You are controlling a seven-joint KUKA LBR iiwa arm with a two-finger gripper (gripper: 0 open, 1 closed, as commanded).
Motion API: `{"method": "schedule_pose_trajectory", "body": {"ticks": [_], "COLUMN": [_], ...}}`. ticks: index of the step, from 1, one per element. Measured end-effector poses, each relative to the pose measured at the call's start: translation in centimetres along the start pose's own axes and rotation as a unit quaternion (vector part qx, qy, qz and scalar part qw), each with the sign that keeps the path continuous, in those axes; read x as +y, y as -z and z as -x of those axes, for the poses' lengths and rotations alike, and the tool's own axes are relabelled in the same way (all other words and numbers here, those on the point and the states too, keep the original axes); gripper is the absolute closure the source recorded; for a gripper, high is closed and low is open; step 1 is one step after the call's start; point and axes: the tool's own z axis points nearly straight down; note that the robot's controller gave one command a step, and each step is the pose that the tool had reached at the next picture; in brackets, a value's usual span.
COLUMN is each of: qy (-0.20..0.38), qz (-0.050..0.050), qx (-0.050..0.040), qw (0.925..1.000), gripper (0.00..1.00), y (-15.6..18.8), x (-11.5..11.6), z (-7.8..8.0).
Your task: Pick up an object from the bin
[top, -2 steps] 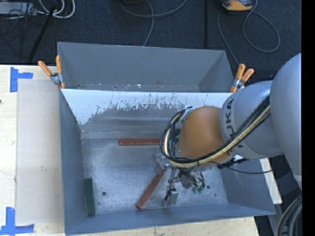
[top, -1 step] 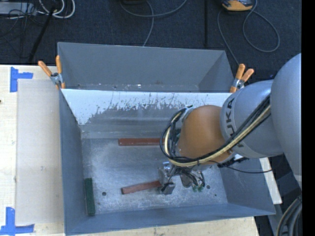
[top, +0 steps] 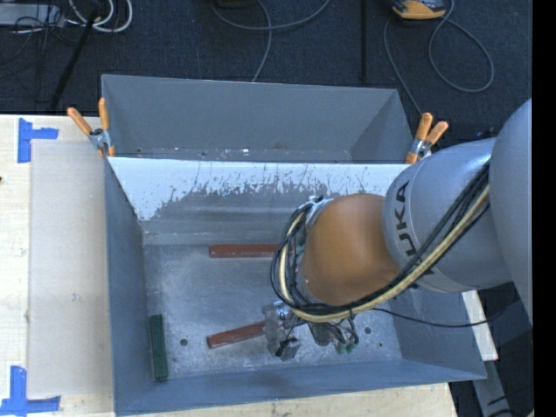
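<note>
"Looking down into the grey metal bin, where do you find the gripper?"

"Low over the floor, near the front wall and somewhat right of the middle. It hangs under the rounded orange cover on the wrist of the grey arm, which comes in from the right. Black and yellow cables loop round the left side of that cover."

"Which thing lies nearest to it?"

"A thin reddish-brown flat stick. It lies on the floor towards the front, slightly slanted, with its right end a little further back than its left. That right end runs up to the gripper and seems to touch it."

"Is the gripper spread, pressed together, or pinching the stick?"

"I cannot tell. The cover and cables shade it, and the tip is a dark tangle of parts. I cannot say either whether the stick's end is in its grasp."

"What else lies in the bin?"

"A second reddish-brown flat stick lies further back, almost level, with its right end reaching the cables. A dark green oblong block lies in the front left corner, just beside the left wall and well apart from the gripper."
</note>
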Motion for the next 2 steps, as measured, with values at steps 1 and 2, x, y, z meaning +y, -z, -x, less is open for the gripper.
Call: {"method": "schedule_pose_trajectory", "body": {"ticks": [1, 2], "qy": [-0.002, 0.014], "qz": [-0.001, -0.001], "qx": [0.0007, -0.0011], "qw": [1.0000, 0.9999], "gripper": [0.00, 0.00], "y": [-0.1, -4.4], "x": [-0.1, -1.6], "z": [0.0, 4.6]}}
